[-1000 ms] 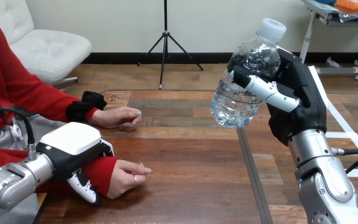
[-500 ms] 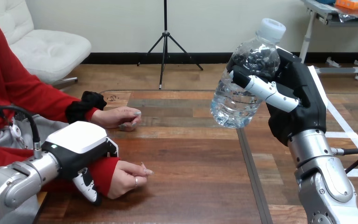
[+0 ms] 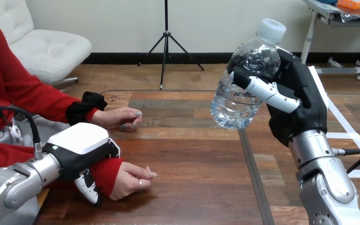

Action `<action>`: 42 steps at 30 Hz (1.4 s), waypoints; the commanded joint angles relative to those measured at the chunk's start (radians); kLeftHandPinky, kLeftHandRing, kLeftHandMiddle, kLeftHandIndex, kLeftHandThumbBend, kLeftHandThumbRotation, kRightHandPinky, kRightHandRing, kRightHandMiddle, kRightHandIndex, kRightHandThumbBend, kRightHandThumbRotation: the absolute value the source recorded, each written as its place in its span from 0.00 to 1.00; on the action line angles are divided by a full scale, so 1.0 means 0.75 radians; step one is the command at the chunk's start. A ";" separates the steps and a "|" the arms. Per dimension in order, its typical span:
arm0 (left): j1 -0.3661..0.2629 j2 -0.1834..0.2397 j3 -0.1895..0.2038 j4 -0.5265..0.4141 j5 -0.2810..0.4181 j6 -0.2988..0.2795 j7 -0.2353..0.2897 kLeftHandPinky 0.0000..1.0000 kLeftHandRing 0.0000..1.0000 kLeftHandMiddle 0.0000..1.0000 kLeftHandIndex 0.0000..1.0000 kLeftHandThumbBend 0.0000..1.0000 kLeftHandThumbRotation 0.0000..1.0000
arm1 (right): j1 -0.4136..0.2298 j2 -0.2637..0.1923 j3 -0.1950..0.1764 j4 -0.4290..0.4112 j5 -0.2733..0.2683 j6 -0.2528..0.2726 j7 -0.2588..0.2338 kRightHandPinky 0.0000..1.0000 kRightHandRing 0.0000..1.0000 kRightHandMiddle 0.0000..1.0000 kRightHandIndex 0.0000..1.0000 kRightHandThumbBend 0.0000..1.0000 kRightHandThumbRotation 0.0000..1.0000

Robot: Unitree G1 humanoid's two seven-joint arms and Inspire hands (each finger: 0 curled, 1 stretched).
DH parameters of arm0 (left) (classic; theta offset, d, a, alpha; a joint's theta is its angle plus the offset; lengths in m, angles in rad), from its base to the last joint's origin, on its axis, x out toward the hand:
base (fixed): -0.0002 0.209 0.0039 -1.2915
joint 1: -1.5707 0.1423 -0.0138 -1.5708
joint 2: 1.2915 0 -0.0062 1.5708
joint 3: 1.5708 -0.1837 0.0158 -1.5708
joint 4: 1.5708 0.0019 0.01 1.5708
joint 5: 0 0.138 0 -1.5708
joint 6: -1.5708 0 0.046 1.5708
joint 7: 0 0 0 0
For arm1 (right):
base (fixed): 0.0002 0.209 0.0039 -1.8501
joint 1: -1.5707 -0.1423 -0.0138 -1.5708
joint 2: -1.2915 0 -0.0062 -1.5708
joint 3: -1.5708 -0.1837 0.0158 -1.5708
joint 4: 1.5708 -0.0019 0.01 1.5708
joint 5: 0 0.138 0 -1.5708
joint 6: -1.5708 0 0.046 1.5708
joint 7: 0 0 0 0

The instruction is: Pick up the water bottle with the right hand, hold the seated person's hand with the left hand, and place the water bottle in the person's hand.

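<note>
Over table [image 3: 192, 178], water bottle [image 3: 239, 101] seemingly half full.

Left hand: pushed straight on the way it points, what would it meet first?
Probably the person's nearer hand: the left hand is curled round its wrist and points along it.

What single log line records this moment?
right hand: holds bottle aloft | left hand: curled round person's wrist | handover: not yet done
</note>
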 commanded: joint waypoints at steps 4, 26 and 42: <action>0.009 0.014 0.025 -0.063 -0.062 -0.024 -0.021 0.37 0.38 0.43 0.45 1.00 0.00 | -0.055 0.024 0.000 0.041 0.014 -0.056 0.021 0.33 0.32 0.37 0.37 0.71 0.00; 0.079 0.004 0.127 -0.292 -0.229 0.002 -0.104 0.37 0.37 0.41 0.42 1.00 0.00 | -0.093 0.059 0.029 0.361 -0.064 -0.282 0.050 0.37 0.37 0.40 0.40 0.82 0.00; 0.119 -0.014 0.199 -0.510 -0.323 0.094 -0.172 0.33 0.34 0.39 0.40 0.99 0.00 | -0.125 0.086 0.040 0.559 -0.135 -0.409 0.047 0.37 0.38 0.41 0.40 0.86 0.00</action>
